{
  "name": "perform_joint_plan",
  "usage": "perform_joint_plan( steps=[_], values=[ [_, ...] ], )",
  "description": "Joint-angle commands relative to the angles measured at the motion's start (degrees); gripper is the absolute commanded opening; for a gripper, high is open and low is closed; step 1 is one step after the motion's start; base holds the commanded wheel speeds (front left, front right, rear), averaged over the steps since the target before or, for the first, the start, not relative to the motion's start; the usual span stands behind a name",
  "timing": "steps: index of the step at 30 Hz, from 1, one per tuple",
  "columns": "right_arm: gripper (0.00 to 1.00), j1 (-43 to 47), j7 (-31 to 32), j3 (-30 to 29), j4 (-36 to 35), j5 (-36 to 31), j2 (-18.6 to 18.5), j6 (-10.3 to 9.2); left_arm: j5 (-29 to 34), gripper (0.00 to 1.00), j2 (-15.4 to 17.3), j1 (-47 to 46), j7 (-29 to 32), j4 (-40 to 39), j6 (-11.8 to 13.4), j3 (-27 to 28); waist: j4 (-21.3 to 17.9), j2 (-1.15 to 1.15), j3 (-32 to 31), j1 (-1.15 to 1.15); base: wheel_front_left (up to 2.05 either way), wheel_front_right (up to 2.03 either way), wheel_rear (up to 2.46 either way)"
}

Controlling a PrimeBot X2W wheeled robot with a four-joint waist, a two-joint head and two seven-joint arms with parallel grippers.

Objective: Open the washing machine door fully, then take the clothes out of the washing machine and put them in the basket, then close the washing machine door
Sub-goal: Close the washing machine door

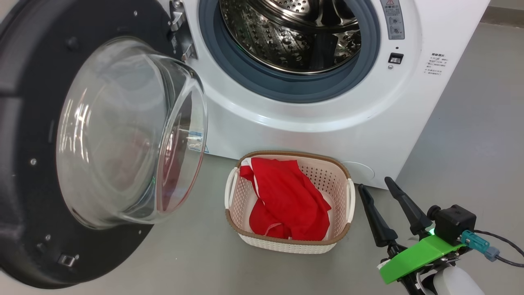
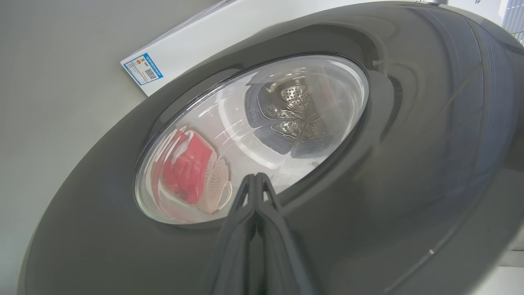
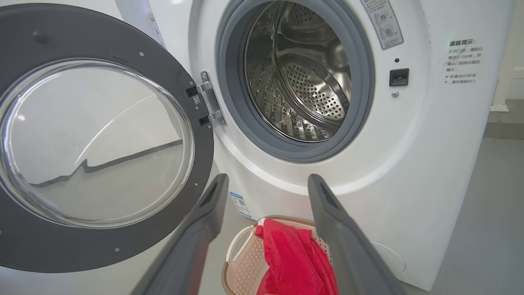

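The washing machine door (image 1: 24,123) stands swung open at the left, its glass bowl (image 1: 131,131) bulging toward the machine. The white washing machine (image 1: 286,123) shows bare steel in its drum (image 1: 290,32). Red clothes (image 1: 286,196) lie heaped in the basket (image 1: 323,176) on the floor before the machine. My right gripper (image 1: 375,184) hovers open and holding nothing, just right of the basket. My left gripper (image 2: 256,177) is shut, its tips close against the door's outer face (image 2: 409,143) at the window's lower edge; I cannot tell whether they touch. The right wrist view looks past the open gripper (image 3: 266,184) at the drum (image 3: 303,78) and the clothes (image 3: 286,258).
Grey floor (image 1: 470,143) stretches to the right of the machine and in front of the basket. The door hinge (image 1: 180,32) sits at the opening's left and the latch slot (image 1: 395,58) at its right. A blue label (image 2: 143,69) is stuck on the machine's front.
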Motion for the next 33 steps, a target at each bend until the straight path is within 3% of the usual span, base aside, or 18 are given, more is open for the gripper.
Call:
perform_joint_plan(
  steps=[1,10,24,26,27,29,33],
  values=[
    [1.00,-0.3,-0.3,1.1,-1.4,0.0,0.3,0.09,-0.5,0.00,2.9,-0.3,0.4,-2.2,0.3,2.0,0.0,0.00,0.0,0.00,0.00,0.00,0.00],
    [1.00,0.1,-0.3,0.9,-1.5,0.1,0.6,0.09,0.4,0.00,2.2,2.5,-4.3,-7.8,1.5,4.7,0.4,0.00,-0.5,0.00,0.00,0.00,0.00],
    [1.00,0.2,-0.3,1.2,-1.4,0.2,0.8,0.09,2.4,0.00,2.2,3.3,-9.7,-8.6,-0.7,6.8,1.4,0.00,-0.9,0.00,0.00,0.00,0.00],
    [1.00,0.2,-0.3,1.2,-1.3,0.4,0.8,0.09,3.2,0.44,2.4,3.3,-11.2,-8.6,-1.9,7.2,1.5,0.00,-1.0,0.00,0.00,0.00,0.00],
    [1.00,0.2,-0.3,1.2,-1.4,0.4,0.8,0.09,3.6,0.57,2.5,3.4,-12.0,-8.6,-2.5,7.4,1.6,0.00,-1.1,0.00,0.00,0.00,0.00],
    [1.00,0.2,-0.3,1.2,-1.4,0.5,0.7,0.09,5.1,1.00,2.9,3.7,-14.2,-8.6,-3.6,7.7,1.8,0.00,-1.2,0.00,0.00,0.00,0.00],
    [1.00,0.5,-0.3,1.1,-1.4,0.5,0.8,0.09,7.5,1.00,3.3,4.8,-18.2,-8.6,-5.5,8.2,2.0,0.00,-1.6,0.00,0.00,0.00,0.00]
  ],
)
